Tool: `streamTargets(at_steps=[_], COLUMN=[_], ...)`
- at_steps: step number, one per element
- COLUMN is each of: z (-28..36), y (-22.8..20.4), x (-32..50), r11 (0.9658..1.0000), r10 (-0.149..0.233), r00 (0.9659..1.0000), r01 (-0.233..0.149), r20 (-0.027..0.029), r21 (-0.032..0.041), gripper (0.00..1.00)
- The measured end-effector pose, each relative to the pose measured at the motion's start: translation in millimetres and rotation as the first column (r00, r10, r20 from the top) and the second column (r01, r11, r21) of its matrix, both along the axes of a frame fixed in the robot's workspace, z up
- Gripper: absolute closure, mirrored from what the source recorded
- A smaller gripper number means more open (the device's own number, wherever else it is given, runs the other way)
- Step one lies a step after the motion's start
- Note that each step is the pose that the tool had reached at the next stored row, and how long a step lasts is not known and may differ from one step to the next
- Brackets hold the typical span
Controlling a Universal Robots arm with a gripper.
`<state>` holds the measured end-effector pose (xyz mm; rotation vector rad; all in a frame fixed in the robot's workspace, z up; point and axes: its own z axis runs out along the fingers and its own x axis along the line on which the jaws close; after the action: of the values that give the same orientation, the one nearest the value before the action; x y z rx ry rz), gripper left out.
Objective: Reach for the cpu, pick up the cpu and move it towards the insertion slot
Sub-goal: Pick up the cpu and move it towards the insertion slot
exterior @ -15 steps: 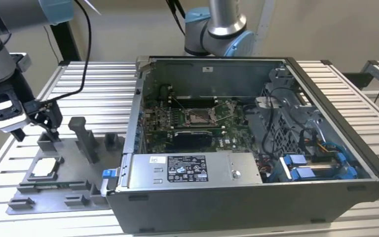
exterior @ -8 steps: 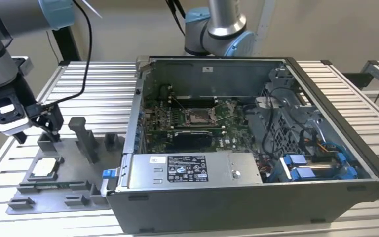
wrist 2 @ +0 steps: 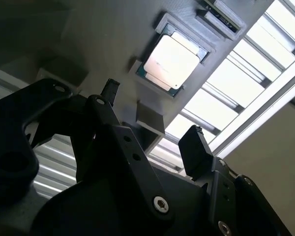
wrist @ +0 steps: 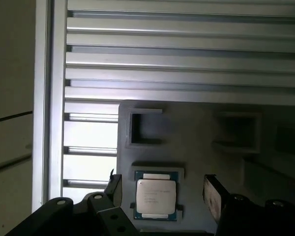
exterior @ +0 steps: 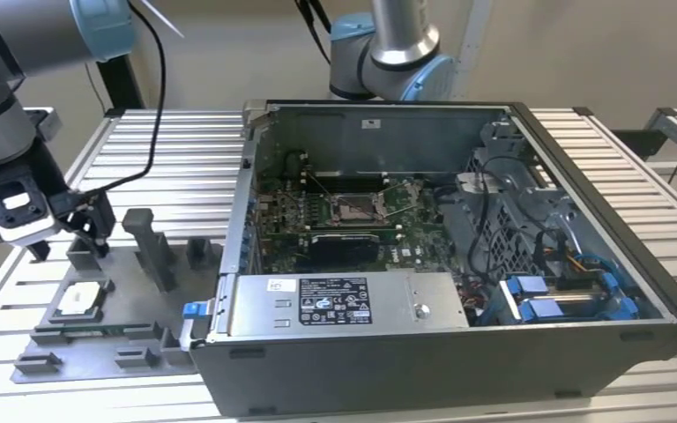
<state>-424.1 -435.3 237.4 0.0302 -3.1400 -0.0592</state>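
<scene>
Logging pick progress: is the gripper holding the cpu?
No, in the first wrist view the cpu sits in its tray recess, clear of the open gripper.

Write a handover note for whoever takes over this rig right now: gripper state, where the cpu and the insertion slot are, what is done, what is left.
Gripper: open, holding nothing, hanging above the grey tray; in both wrist views the cpu sits between its spread fingers, untouched.
Cpu: flat in its tray recess, at the exterior view's left of the computer case.
Insertion slot: on the board inside the open case, apart from the gripper.
Done: the reach is nearly complete.
Left: grasp, lift, carry to the slot.
</scene>
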Motion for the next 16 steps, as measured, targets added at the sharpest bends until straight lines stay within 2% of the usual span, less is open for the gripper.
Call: streamTargets(at_steps=[6,9,14,16], z=[-7.3,-11.4,-17.0,-20.2], y=[-0.5,-3.4,-18.6,-22.6], x=[-1.2,-1.4,-1.3,-1.3], r11=[1.0000,1.0000,1.0000,1.0000], r10=[0.000,0.000,0.000,0.000], r00=[1.0000,1.0000,1.0000,1.0000], r01=[0.000,0.000,0.000,0.000], r20=[-0.0001,0.0000,-0.0016,-0.0019], r21=[-0.0001,0.0001,-0.0001,-0.0001], gripper=[0.00,0.00,0.00,0.00])
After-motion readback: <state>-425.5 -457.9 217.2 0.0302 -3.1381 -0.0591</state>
